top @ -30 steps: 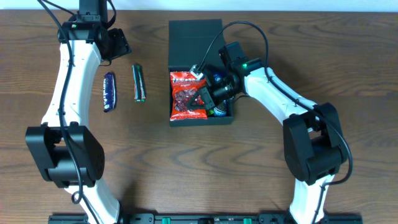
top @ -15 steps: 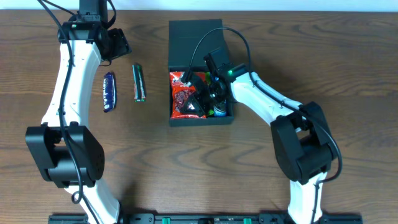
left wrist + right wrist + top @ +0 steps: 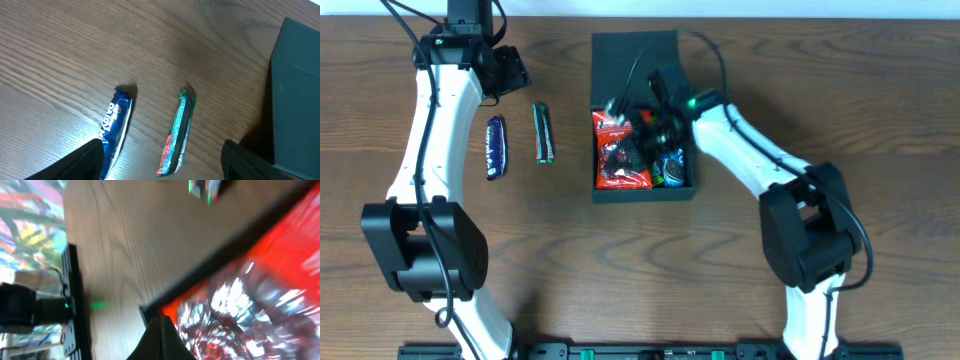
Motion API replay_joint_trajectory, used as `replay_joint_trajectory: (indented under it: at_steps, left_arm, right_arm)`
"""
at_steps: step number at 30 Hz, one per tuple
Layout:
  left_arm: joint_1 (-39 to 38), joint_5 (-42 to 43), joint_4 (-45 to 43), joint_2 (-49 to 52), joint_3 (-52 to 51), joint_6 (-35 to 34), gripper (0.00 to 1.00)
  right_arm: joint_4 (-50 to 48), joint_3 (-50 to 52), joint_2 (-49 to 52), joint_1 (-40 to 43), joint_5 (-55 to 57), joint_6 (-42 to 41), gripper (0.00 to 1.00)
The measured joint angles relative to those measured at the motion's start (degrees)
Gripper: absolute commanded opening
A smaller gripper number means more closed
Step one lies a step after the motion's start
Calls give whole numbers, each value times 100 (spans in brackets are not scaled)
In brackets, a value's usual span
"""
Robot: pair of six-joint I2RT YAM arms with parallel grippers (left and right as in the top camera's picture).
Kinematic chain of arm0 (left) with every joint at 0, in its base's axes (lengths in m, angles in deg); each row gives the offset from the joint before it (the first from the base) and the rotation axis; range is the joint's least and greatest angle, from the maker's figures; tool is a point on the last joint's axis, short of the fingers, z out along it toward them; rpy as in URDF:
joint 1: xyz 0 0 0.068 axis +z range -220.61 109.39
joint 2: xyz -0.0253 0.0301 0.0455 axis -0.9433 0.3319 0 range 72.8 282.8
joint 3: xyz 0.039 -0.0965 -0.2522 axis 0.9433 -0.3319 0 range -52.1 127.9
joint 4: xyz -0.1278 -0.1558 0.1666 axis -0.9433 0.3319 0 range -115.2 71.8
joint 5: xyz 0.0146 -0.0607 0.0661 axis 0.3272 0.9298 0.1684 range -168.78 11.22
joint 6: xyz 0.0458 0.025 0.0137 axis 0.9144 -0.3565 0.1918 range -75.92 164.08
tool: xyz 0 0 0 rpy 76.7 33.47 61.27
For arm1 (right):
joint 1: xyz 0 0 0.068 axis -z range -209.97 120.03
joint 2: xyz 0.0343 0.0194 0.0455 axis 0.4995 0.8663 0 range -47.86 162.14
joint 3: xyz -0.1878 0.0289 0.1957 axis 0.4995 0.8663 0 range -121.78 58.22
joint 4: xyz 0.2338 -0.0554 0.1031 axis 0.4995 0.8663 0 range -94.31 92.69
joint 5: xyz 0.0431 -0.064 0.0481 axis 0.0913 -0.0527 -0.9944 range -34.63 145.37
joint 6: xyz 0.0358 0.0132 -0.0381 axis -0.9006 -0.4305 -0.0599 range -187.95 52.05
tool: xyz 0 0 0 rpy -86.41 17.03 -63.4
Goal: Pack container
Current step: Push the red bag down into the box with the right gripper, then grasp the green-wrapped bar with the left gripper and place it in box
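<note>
Partway: the container (image 3: 645, 194) holds a red packet (image 3: 620, 176) beneath the pressed-together right end effector (image 3: 638, 138), while a blue bar (image 3: 496, 146) and a green bar (image 3: 544, 132) lie unpacked left of it.

Bright, even light; right wrist view seemingly motion-blurred.

Place: robotics lab bench, I'd say
Giveaway: two white cabled robot arms (image 3: 432, 140) at a wood-grain table (image 3: 890, 100)
Front edge: black rail (image 3: 650, 352)
</note>
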Motion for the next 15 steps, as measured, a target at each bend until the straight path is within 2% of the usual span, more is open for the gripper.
replay_joint_trajectory:
  at_steps: [10,15]
  left_arm:
    - [-2,11,170,24,-22,109,78]
    - [-7,195,149,433,-22,234,70]
  right_arm:
    - [-131,-407,-1082,1084,-136,-2,1]
    - [83,-413,-1102,1545,-136,-4,1]
